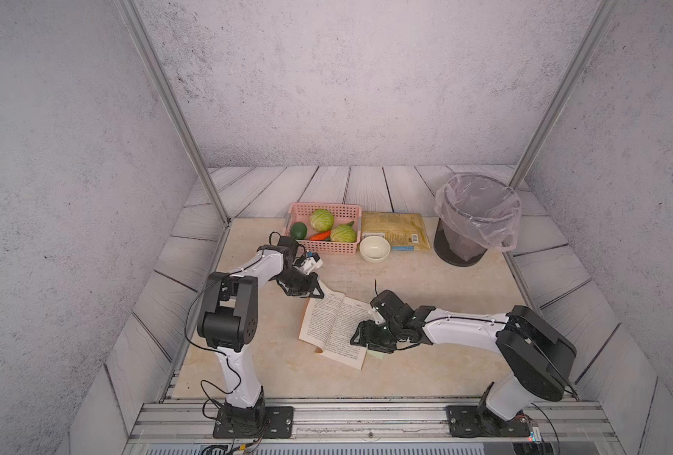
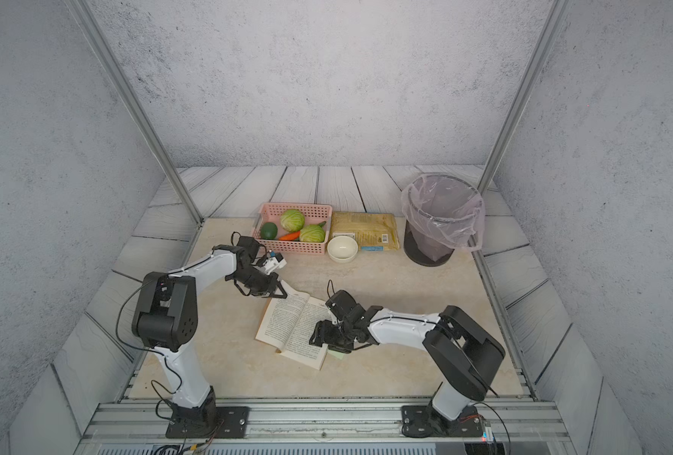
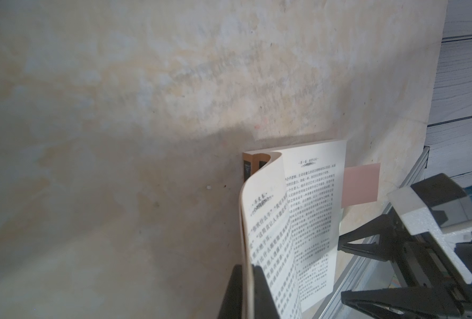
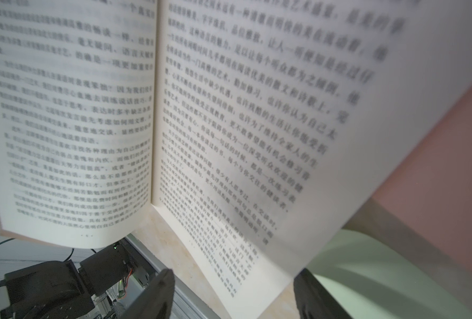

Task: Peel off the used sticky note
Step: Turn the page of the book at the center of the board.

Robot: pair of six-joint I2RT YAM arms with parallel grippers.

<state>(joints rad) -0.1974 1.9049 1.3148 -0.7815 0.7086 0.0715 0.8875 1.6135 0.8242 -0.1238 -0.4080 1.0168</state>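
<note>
Over book (image 1: 327, 323): right arm (image 1: 461, 325) low, right jaws apart, empty; left jaws pinch page (image 3: 268, 221).

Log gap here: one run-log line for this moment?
left gripper: shut on book page | right gripper: open over book | pink sticky note: not peeled

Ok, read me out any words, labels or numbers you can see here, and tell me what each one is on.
On the open book: printed Chinese text fills both pages, too blurred to quote reliably.
On the yellow packet: barcode and label print, too small to read.
On the pink sticky note: no writing shows.
</note>
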